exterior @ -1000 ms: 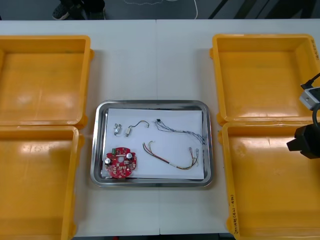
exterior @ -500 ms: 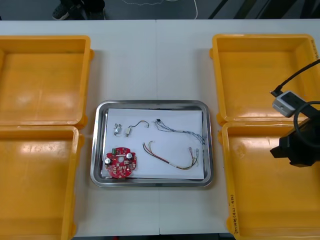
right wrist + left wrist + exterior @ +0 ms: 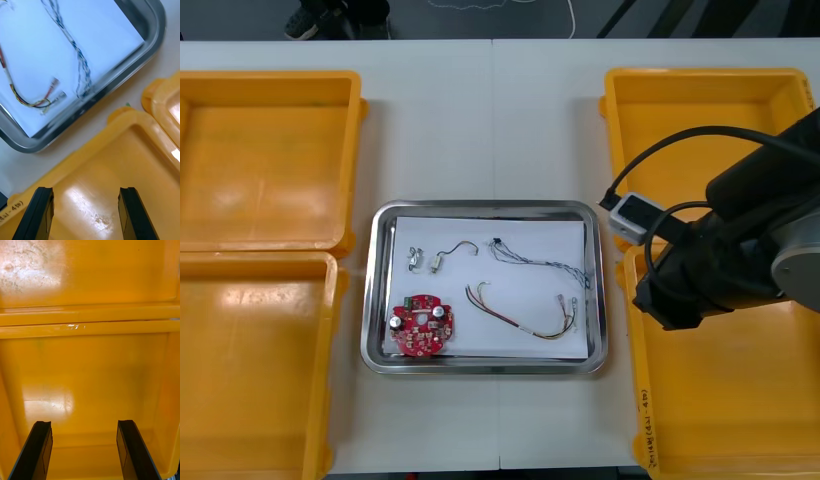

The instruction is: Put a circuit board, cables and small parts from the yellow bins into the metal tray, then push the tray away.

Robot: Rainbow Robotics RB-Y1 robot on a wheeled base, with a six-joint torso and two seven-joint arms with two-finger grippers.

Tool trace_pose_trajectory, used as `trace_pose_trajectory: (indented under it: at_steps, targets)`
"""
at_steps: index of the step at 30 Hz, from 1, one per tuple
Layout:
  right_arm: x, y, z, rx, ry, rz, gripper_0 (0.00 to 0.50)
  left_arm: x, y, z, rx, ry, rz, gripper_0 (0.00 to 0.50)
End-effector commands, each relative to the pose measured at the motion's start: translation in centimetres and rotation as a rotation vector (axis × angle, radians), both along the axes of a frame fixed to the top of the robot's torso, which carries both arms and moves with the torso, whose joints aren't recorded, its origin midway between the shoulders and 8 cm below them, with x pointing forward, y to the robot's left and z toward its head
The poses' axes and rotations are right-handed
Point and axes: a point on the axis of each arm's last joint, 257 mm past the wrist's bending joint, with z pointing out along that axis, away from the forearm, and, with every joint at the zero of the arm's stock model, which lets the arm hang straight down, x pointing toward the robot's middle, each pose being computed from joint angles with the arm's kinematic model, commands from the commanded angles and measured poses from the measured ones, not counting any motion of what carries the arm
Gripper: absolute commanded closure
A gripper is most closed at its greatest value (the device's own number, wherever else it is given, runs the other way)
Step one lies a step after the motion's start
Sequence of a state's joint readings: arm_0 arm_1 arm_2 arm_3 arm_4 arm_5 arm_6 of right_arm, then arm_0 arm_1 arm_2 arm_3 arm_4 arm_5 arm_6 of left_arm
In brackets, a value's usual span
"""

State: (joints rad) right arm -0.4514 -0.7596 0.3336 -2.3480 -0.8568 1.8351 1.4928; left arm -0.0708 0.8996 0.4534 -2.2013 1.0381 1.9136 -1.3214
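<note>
Hovers with right fingers (image 3: 42, 212) spread wide, empty, over the near right bin (image 3: 725, 405) beside the tray (image 3: 480, 208); with left fingers (image 3: 41, 450) likewise, over a left bin (image 3: 90, 378).

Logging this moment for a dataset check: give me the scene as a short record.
tray: metal tray, white inside, mid-table
in tray: red circuit board, blue and white cable, red and yellow cable, small metal parts
right gripper: open, above near right yellow bin, beside tray
left gripper: open, above a left yellow bin
</note>
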Motion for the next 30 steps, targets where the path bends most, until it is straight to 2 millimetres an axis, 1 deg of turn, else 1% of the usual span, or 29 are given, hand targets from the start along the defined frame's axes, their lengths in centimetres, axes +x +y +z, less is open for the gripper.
trace_pose_trajectory:
  at_steps: [1, 5, 11, 14, 19, 25, 30]
  targets:
    - [0.5, 4.1, 0.6, -0.030, -0.041, 0.150, 0.000, -0.9, 0.8, -0.6, 0.058, 0.012, -0.044, 0.000]
    - [0.5, 6.5, 0.2, -0.050, -0.054, 0.212, 0.000, -0.9, 1.2, -1.1, 0.077, 0.023, -0.035, 0.000]
    - [0.2, 9.0, -0.5, -0.097, -0.063, 0.301, 0.000, -1.0, 1.1, -1.3, 0.078, 0.027, -0.042, 0.000]
    - [-0.2, 10.6, -1.1, -0.117, -0.074, 0.359, 0.000, -1.0, 0.9, -1.4, 0.077, 0.030, -0.048, 0.000]
    - [-0.9, 12.1, -2.0, -0.150, -0.090, 0.421, 0.000, -1.2, 0.5, -1.7, 0.077, 0.041, -0.067, 0.000]
    - [-1.6, 13.5, -3.0, -0.209, -0.123, 0.494, 0.000, -1.2, 0.5, -1.7, 0.077, 0.041, -0.067, 0.000]
    - [-2.3, 15.2, -4.3, -0.231, -0.135, 0.564, 0.000, -1.2, 0.5, -1.7, 0.077, 0.041, -0.067, 0.000]
